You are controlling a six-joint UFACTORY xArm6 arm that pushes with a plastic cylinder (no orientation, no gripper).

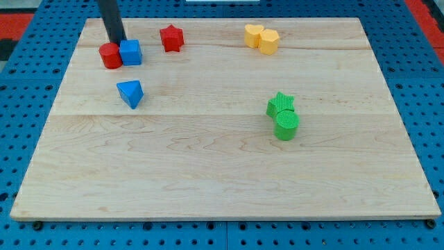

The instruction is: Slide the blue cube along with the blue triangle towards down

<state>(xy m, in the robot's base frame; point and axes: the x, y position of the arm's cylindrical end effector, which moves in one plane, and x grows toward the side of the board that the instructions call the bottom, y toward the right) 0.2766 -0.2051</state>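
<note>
**Operator:** State the position of the blue cube (130, 52).

**Technician:** The blue cube sits on the wooden board (222, 173) in the far left area. Its left face touches the red cylinder (109, 55). My tip (118, 43) stands just behind the seam between these two blocks, at the far side of both. Contact between tip and cube cannot be confirmed; the two are at least very close.

**Operator:** State the position of the blue triangle (130, 93).

**Technician:** The blue triangle lies nearer than the cube, almost directly in line with it, and apart from it. Bare board separates the two blue blocks.

**Operator:** Report the condition of the tool end.

**Technician:** The arm ends in a straight dark rod. It has no jaws, so it grasps nothing; it neither clenches nor releases. The rod enters from the far edge of the view and slants slightly down to the right.

**Operator:** List the remaining blocks.

**Technician:** A red star (171, 38) sits to the right of the blue cube, near but not touching. Two yellow blocks touch each other at the far side, right of centre: a yellow heart (254, 34) and a yellow hexagon (269, 41). On the right half, near mid-depth, a green star (280, 104) touches a green cylinder (286, 126) that sits just nearer. A blue pegboard (28, 90) surrounds the board.
</note>
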